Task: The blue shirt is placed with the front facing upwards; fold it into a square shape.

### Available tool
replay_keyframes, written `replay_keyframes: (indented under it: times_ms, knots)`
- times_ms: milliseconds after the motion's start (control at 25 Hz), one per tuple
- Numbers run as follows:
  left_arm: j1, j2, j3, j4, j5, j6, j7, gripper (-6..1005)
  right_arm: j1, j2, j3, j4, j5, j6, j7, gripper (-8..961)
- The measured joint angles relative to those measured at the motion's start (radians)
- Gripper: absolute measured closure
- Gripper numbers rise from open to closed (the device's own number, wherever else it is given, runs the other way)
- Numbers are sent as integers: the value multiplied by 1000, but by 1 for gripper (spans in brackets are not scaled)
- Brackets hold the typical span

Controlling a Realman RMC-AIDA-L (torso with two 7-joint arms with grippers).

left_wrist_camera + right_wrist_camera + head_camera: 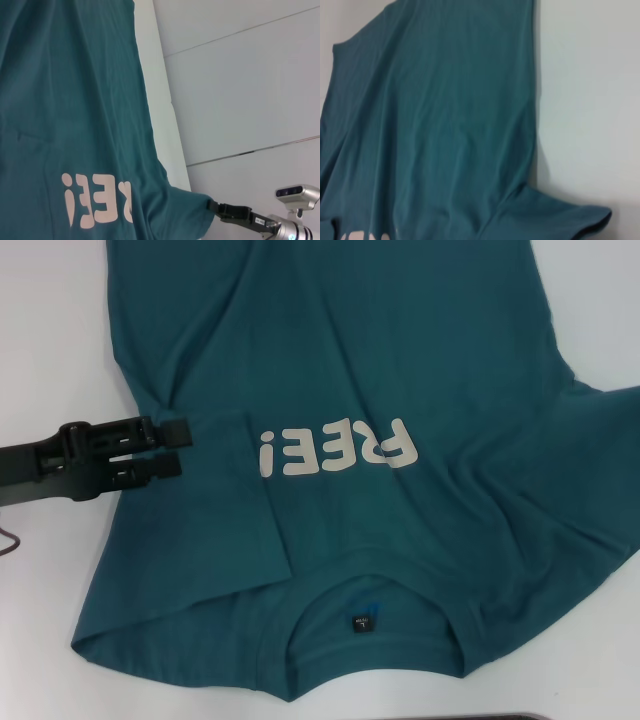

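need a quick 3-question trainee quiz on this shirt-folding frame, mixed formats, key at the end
1. True or false: the left sleeve side of the blue shirt is already folded inward over the chest.
2. Multiple choice: where is the left gripper in the head view?
A. over the collar
B. at the shirt's left edge, beside the folded flap
C. off the table
3. Fill in: the small black label sits inside the ____.

Key:
1. True; the flap stops short of the pale letters.
2. B; its fingers lie close together, one above the other.
3. collar.
The right gripper is not seen in the head view.
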Motion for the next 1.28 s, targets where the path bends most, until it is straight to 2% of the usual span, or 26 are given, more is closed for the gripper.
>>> replay_keyframes:
  times_ms: [400, 640, 840, 1040, 1280]
  knots:
    - [2, 4, -1, 10, -1, -2, 2, 221, 37, -6, 27, -36, 3, -4, 22, 941]
    - [2, 3, -8, 10, -1, -2, 3, 220, 70, -6, 23, -39, 4, -51, 24, 941]
    - [5, 7, -17, 9, -2, -3, 1, 220, 92, 3, 22, -30, 4, -121, 20, 941]
    - [11, 8, -42, 9, -1, -3, 1, 220, 122, 21, 12, -28, 9, -170, 14, 941]
    - [21, 16, -82, 9, 1, -3, 0, 221, 170, 52, -99, -26, 13, -195, 16, 939]
